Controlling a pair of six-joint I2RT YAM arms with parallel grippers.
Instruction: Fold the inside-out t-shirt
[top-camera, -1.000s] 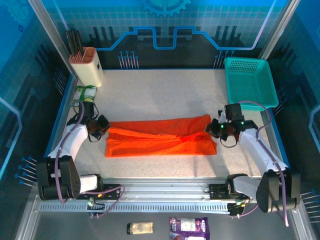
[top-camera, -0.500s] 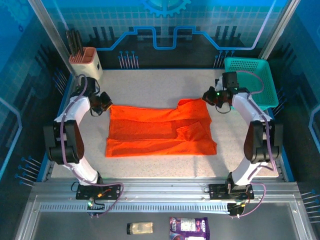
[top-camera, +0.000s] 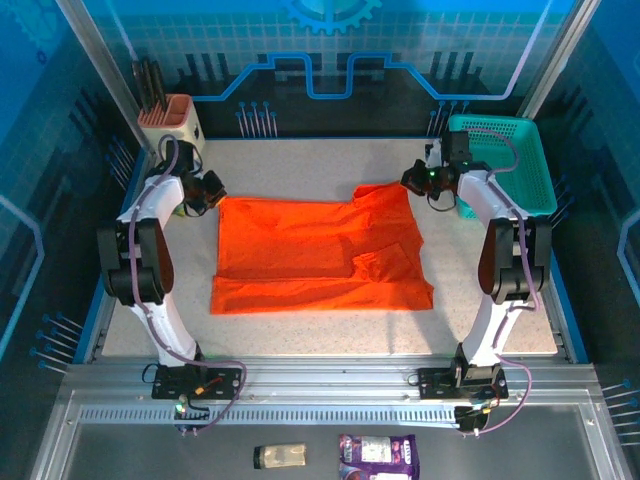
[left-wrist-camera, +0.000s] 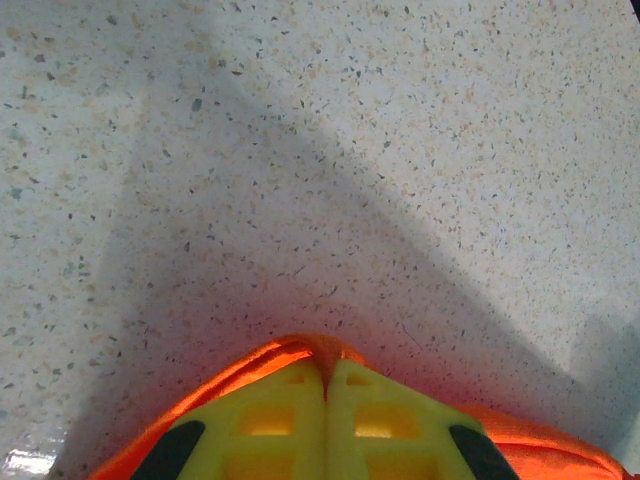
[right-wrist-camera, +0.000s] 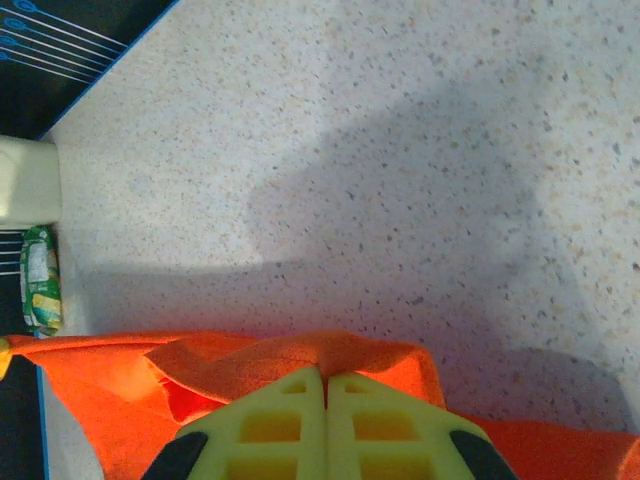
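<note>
While both claws are gripping it by the far corners, the orange t-shirt (top-camera: 320, 255) is lying spread over the middle of the pale speckled tabletop (top-camera: 300, 165). Left claw (top-camera: 213, 192) is pinching the far-left corner with its fingers clamped tight on the fabric, right claw (top-camera: 408, 184) is doing the same at the far-right corner. Teal basket (top-camera: 500, 165) is sitting far right, knife block (top-camera: 175, 125) far left, and blue circuit-pattern walls (top-camera: 400, 40) are boxing it all in.

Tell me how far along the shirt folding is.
Done: the shirt lies spread mostly flat on the table. In hand: the left hand and right hand each pinch one of its far corners. Left: all the folding; no neat fold shows yet.
</note>
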